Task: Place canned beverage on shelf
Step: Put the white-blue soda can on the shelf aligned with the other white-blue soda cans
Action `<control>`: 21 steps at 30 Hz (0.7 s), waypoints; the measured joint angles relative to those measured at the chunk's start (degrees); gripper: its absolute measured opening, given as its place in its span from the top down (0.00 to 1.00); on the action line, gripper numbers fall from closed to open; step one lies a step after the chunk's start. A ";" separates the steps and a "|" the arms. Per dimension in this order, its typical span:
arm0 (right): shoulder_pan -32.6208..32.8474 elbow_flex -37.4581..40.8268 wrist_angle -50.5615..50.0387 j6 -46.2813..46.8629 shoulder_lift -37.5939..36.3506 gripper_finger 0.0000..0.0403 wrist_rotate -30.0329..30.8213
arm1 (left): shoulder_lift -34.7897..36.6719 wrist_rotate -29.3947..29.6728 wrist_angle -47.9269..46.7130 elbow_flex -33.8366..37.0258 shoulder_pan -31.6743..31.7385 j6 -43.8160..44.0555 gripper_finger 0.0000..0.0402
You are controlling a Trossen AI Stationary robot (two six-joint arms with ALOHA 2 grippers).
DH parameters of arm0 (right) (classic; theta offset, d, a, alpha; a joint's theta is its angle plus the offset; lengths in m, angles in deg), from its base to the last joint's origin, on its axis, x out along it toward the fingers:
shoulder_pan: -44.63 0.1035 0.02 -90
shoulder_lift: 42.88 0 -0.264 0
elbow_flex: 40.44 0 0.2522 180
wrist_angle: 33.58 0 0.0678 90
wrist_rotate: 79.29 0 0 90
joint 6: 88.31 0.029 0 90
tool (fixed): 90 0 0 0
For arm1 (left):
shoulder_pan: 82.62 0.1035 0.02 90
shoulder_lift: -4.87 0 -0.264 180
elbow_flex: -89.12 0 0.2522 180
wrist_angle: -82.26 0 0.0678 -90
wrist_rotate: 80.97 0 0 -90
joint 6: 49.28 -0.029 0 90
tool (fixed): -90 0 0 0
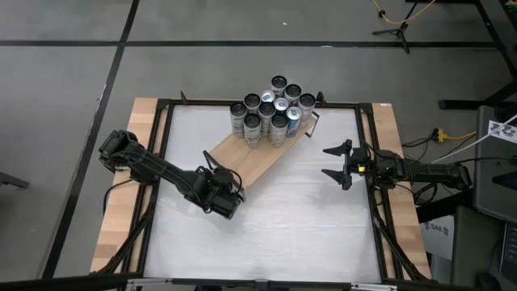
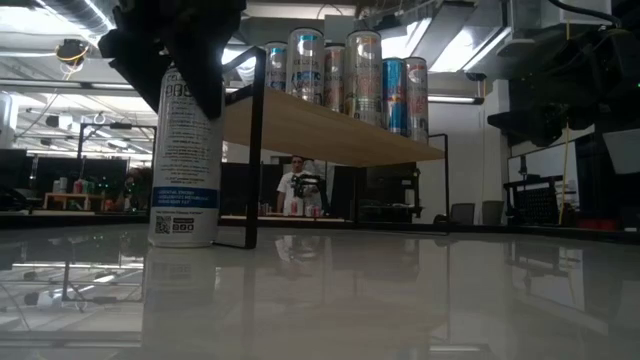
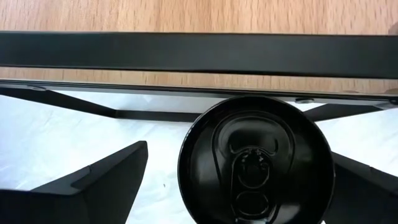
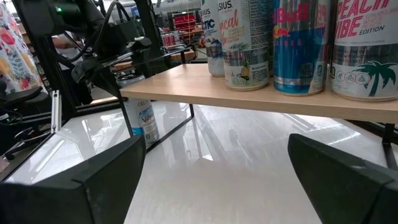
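A white can with a blue band and a black top [image 3: 255,163] stands upright on the white table [image 1: 275,234], beside the near-left end of the shelf [image 1: 258,153]. The shelf is a light-brown board on black frame ends [image 2: 252,150]. Several cans [image 1: 271,109] stand on its far end. My left gripper [image 3: 239,152] hangs open over the lone can, pointing steeply down. One finger [image 3: 93,186] stands on each side of the can's top; I see no touch. In the high view the gripper [image 1: 226,198] hides this can. My right gripper [image 1: 339,163] waits open and level at the table's right.
A black metal frame [image 1: 161,162] borders the table, with wooden strips [image 1: 129,186] outside it. The shelf's board [image 4: 249,93] stands well above the tabletop. White tabletop lies bare between the arms and toward the near edge. A person [image 2: 292,190] is far off in the room.
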 joint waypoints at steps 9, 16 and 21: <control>0.00 0.00 0.00 0.00 0.00 0.04 0.00 | 0.00 -1.20 0.55 -0.01 0.00 -0.02 0.05; 0.00 0.00 0.00 0.00 0.00 0.04 0.00 | 0.00 -1.55 1.01 0.00 -0.02 -0.04 0.18; 0.00 0.00 0.00 0.02 0.00 0.04 0.00 | 0.00 -1.56 1.01 -0.01 -0.02 -0.07 0.29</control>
